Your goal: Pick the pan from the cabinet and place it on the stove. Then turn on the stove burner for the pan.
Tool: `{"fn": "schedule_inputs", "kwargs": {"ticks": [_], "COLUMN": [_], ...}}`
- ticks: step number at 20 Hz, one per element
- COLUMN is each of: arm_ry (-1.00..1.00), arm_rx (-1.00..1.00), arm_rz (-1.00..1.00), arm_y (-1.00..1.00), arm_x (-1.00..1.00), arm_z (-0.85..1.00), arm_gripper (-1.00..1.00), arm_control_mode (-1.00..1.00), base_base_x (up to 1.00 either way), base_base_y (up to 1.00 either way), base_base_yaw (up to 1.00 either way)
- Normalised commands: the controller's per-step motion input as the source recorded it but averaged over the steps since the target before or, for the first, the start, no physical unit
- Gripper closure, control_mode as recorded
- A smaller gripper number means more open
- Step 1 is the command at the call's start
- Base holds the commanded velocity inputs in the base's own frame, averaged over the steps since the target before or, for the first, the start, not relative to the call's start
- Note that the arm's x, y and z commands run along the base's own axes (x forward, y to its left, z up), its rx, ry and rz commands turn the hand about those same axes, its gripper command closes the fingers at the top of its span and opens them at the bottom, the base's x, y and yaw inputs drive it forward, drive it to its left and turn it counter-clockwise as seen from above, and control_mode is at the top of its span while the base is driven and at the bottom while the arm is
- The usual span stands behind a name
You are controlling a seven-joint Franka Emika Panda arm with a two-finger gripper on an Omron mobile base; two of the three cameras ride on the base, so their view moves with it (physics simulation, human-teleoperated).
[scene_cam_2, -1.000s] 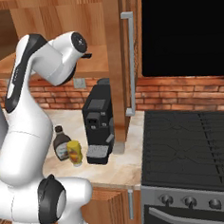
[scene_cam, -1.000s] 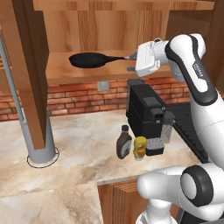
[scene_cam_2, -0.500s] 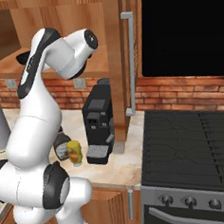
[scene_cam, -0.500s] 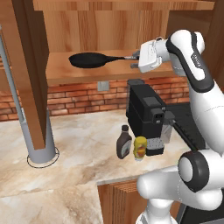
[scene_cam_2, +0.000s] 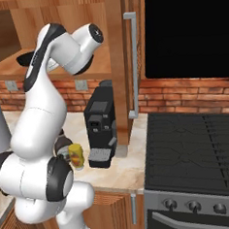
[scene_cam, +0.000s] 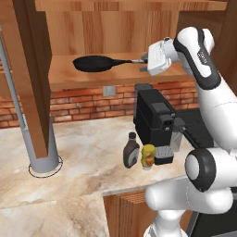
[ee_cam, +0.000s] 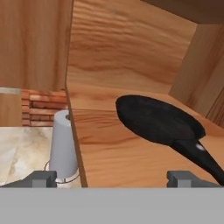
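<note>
Below the pan [scene_cam: 95, 63], coffee machine [scene_cam: 154, 122], bottles [scene_cam: 131, 150].

A home kitchen is shown, rendered rather than filmed. A black stove [scene_cam_2: 196, 163] with a grated cooktop and a row of grey knobs is set into a marbled counter [scene_cam: 83, 162]. Just left of the stove a black coffee machine [scene_cam_2: 100, 125] is placed, with two condiment bottles [scene_cam: 140, 152] beside it. Behind the stove a red brick wall [scene_cam_2: 188, 97] is seen, and above and left of it a wooden cabinet [scene_cam: 111, 34] is mounted, a pan [scene_cam: 95, 63] lying on its shelf.
</note>
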Motion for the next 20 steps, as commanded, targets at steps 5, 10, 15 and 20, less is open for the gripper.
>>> {"fn": "schedule_inputs", "kwargs": {"ticks": [5,10,15,20], "arm_ry": [0.00,0.00,0.00,0.00], "arm_rx": [-0.05,-0.01,0.00,0.00], "arm_rz": [0.00,0.00,0.00,0.00], "arm_y": [0.00,0.00,0.00,0.00], "arm_x": [0.16,0.14,0.03,0.16], "arm_z": [-0.12,-0.12,-0.01,0.00], "arm_gripper": [-1.00,-1.00,-1.00,-1.00], "arm_control_mode": [-1.00,-1.00,-1.00,-1.00], "base_base_x": [0.00,0.00,0.00,0.00], "base_base_y": [0.00,0.00,0.00,0.00], "base_base_yaw": [0.00,0.00,0.00,0.00]}}
